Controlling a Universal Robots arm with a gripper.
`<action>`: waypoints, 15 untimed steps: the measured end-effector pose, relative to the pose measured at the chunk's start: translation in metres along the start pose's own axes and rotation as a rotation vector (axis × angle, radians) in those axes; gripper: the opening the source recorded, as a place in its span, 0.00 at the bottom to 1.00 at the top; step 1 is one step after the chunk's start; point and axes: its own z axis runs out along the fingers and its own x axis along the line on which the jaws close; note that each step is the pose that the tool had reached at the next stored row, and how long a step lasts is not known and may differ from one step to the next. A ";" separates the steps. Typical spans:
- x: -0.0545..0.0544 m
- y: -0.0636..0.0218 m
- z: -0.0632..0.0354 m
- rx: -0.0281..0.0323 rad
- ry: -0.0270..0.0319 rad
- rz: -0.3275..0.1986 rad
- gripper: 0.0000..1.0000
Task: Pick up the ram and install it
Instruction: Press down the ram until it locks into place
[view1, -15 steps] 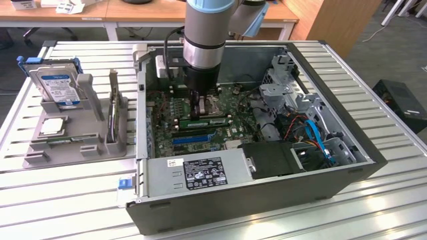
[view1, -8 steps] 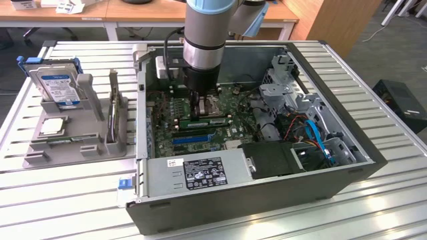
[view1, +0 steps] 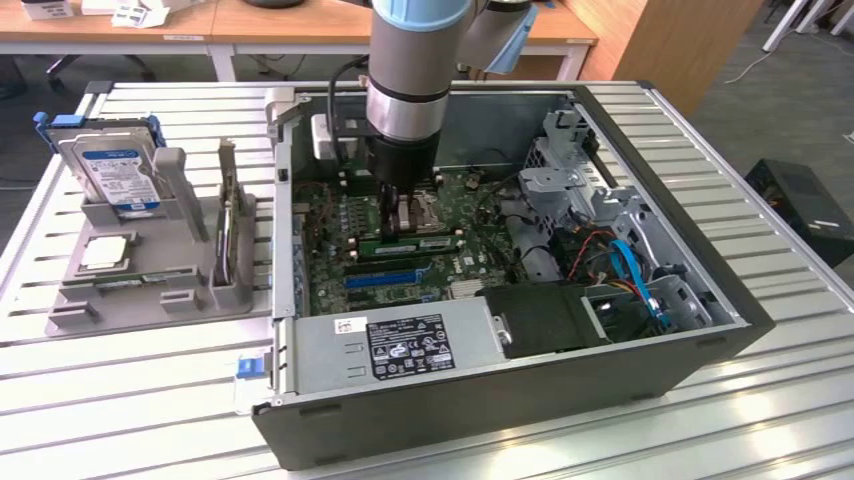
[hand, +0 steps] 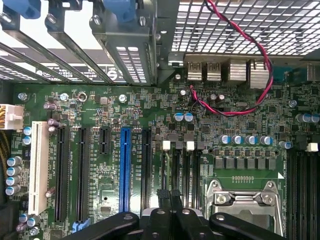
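Note:
My gripper (view1: 392, 222) reaches down into the open computer case (view1: 641, 370), just above the motherboard (view1: 461, 265). Its dark fingers are pressed together, pointing straight down. Right under the tips a green ram (view1: 407, 244) with white labels stands on edge in the memory slots. I cannot tell whether the fingertips touch it. In the wrist view the gripper (hand: 169, 194) is shut over the black memory slots (hand: 182, 167) with white clips, beside the CPU socket (hand: 245, 197).
A blue long slot (view1: 387, 280) (hand: 125, 170) lies beside the memory slots. The power supply (view1: 400, 345) fills the case's near corner, cables and drive cage (view1: 587, 200) its right. Outside, on the exterior view's left, a grey tray (view1: 80, 300) holds a hard drive (view1: 114, 170) and silver CPU chip (view1: 107, 252).

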 end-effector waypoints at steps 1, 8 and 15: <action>0.000 0.0000 0.0000 0.0000 0.0000 0.000 0.11; 0.000 -0.0001 0.0012 -0.0001 0.0001 0.000 0.11; 0.000 -0.0001 0.0018 0.0001 -0.0001 0.000 0.11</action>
